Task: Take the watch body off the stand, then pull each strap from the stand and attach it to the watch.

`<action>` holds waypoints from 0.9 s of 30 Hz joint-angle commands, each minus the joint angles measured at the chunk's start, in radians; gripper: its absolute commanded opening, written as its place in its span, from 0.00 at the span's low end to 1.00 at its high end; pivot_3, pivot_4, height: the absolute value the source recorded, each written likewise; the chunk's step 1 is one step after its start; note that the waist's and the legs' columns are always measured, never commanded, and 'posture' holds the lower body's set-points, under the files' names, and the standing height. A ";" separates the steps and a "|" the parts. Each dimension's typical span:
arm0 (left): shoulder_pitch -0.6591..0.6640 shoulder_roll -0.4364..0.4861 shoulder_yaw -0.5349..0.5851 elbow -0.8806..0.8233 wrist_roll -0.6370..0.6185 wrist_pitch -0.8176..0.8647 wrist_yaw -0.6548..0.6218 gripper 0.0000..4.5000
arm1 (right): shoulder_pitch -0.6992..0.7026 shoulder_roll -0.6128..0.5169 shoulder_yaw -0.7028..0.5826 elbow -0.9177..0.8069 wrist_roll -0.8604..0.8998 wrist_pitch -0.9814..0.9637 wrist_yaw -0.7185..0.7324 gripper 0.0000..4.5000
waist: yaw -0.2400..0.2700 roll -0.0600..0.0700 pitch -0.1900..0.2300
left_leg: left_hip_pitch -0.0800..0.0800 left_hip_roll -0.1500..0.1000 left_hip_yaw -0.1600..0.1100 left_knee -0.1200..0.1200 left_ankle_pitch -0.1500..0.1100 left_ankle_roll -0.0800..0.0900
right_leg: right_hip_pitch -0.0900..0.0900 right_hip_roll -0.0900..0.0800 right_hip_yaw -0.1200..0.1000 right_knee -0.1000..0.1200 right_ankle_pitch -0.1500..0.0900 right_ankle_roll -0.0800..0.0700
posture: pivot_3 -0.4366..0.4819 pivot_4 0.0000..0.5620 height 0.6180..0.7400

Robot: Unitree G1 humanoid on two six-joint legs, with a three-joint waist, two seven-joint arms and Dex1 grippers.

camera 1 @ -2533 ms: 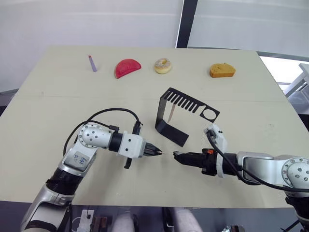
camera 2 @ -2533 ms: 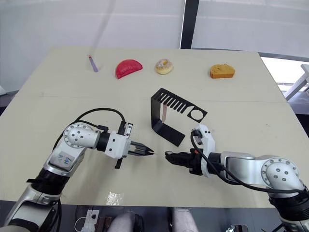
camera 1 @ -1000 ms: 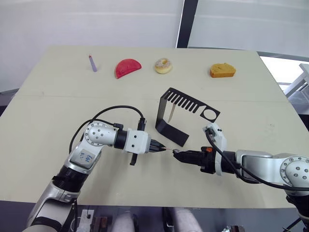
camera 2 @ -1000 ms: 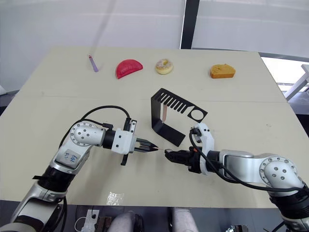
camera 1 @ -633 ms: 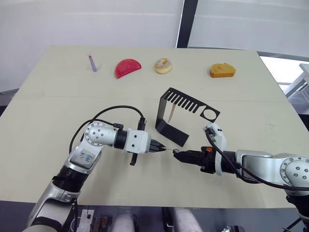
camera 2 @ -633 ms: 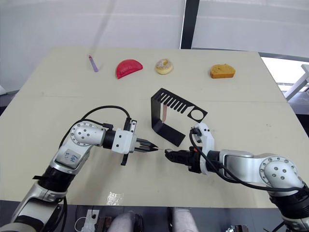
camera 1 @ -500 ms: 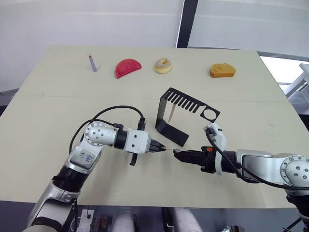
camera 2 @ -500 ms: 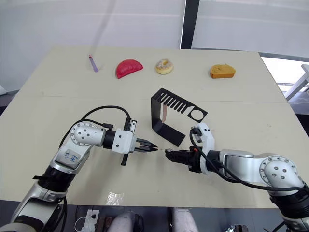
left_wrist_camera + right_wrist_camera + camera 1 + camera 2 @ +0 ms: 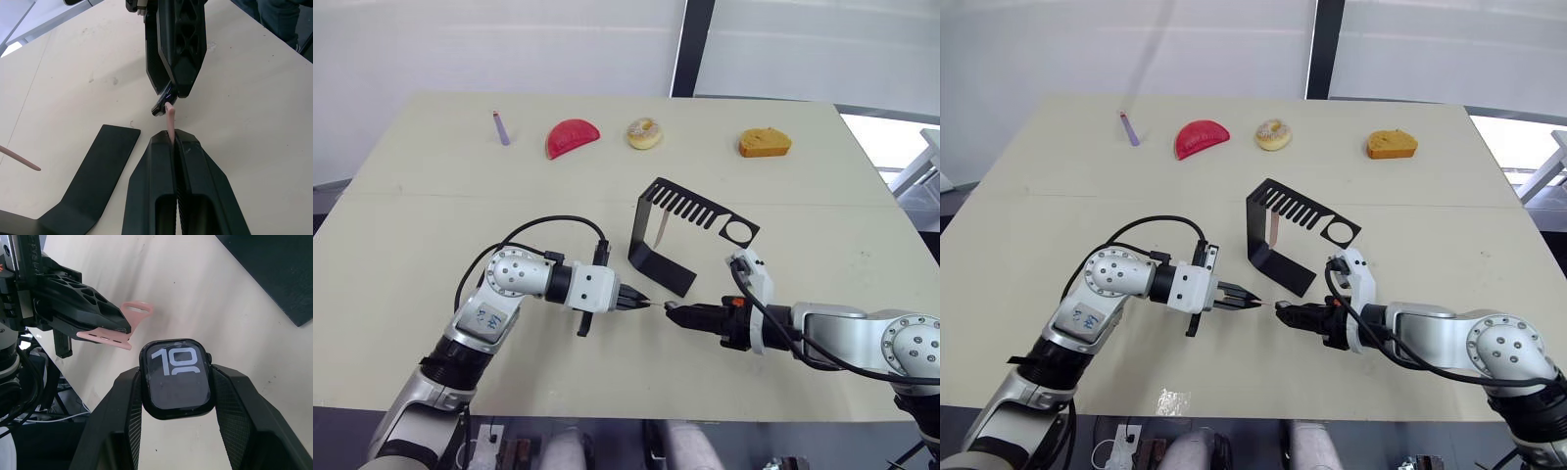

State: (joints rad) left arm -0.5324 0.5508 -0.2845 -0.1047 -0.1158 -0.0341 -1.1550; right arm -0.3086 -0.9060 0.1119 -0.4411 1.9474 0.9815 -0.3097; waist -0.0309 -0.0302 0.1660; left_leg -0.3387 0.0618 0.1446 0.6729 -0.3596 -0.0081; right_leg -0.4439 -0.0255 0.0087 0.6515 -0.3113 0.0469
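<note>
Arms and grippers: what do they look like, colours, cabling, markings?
Both arms are silver-grey metal with round joint housings and black bands. The left arm has a white wrist block, a looping black cable and a small label sticker. The right arm carries a white wrist module with a small red-orange part and a black cable. Left gripper and right gripper have tapered black fingers with lattice cut-outs.

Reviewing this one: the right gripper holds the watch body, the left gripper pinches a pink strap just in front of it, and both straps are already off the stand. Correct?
Not quite. One strap hangs on the stand, as the left eye view shows. The rest holds: the right gripper is shut on the watch body, and the left gripper pinches the other pink strap just in front of it.
</note>
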 commanded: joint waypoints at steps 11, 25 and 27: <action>-0.005 -0.008 -0.005 -0.011 -0.003 -0.008 0.008 0.00 | -0.021 -0.008 -0.023 -0.013 0.025 -0.008 0.023 0.36 | 0.000 0.000 0.000 | 0.000 0.000 0.000 0.000 0.000 0.000 | 0.000 0.000 0.000 0.000 0.000 0.000 | 0.48 0.27 0.98; -0.012 -0.010 0.000 0.001 0.001 -0.012 0.024 0.00 | -0.012 -0.022 -0.031 -0.022 0.025 -0.002 0.032 0.36 | 0.000 0.000 0.000 | 0.000 0.000 0.000 0.000 0.000 0.000 | 0.000 0.000 0.000 0.000 0.000 0.000 | 0.48 0.27 0.98; -0.012 -0.008 0.003 0.006 0.002 -0.015 0.024 0.00 | 0.005 -0.035 -0.044 -0.030 0.025 -0.002 0.040 0.36 | 0.001 0.000 0.000 | 0.000 0.000 0.000 0.000 0.000 0.000 | 0.000 0.000 0.000 0.000 0.000 0.000 | 0.48 0.27 0.98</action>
State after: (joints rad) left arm -0.5340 0.5430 -0.2932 -0.0993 -0.1134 -0.0349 -1.1387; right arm -0.3115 -0.9225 0.1058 -0.4410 1.9477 0.9820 -0.3013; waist -0.0298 -0.0302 0.1660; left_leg -0.3389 0.0619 0.1444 0.6728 -0.3596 -0.0080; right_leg -0.4440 -0.0255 0.0086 0.6511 -0.3113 0.0469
